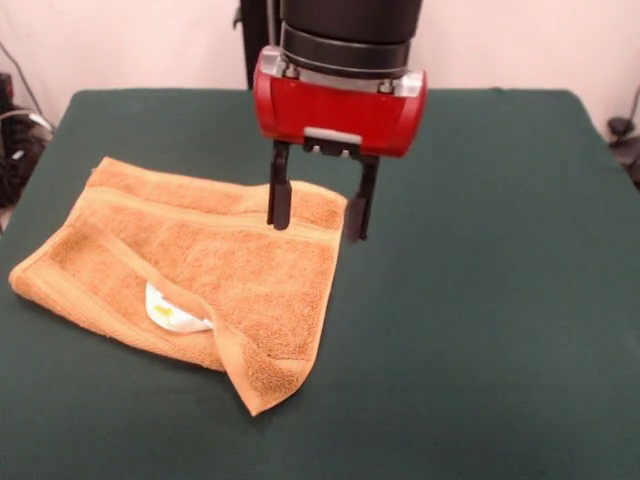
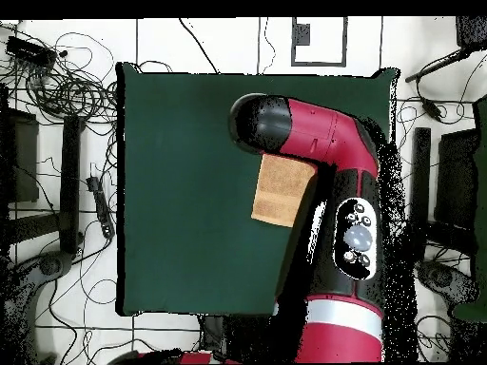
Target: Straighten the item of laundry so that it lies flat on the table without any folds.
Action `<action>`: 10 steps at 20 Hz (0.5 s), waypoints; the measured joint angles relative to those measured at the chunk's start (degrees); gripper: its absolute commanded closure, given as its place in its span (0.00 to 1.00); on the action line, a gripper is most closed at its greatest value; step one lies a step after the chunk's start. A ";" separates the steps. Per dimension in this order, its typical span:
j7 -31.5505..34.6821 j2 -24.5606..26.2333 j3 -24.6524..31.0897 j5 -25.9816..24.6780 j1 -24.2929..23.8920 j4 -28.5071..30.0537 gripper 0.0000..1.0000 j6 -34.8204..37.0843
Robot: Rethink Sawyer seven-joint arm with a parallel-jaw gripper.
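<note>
The orange-tan towel (image 1: 220, 270) lies on the left half of the dark green table (image 1: 480, 300). Its near edge is folded over in a long flap, and a small white label (image 1: 172, 312) shows under that flap. A woven band runs along its far edge. My gripper (image 1: 317, 228) is open and empty, with the jaws pointing down. It hangs over the towel's far right corner: one finger (image 1: 279, 200) is over the cloth and the other is at its right edge. In the overhead view the arm (image 2: 314, 138) covers the gripper and part of the towel (image 2: 282, 190).
Bare green table (image 2: 190, 190) stretches right of the towel in the front view. In the overhead view, tangled cables (image 2: 67, 86) and dark stands (image 2: 71, 181) lie on the floor around the table. A dark object (image 1: 622, 128) sits past the far right table corner.
</note>
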 measured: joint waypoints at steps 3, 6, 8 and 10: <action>0.32 0.46 0.00 0.55 -0.30 0.14 0.00 -0.79; 0.32 1.20 0.02 0.82 -0.75 0.15 0.00 -0.88; 0.32 1.83 0.01 0.85 -1.36 0.14 0.00 -0.89; 0.32 2.72 0.01 0.83 -2.26 0.22 0.00 -0.97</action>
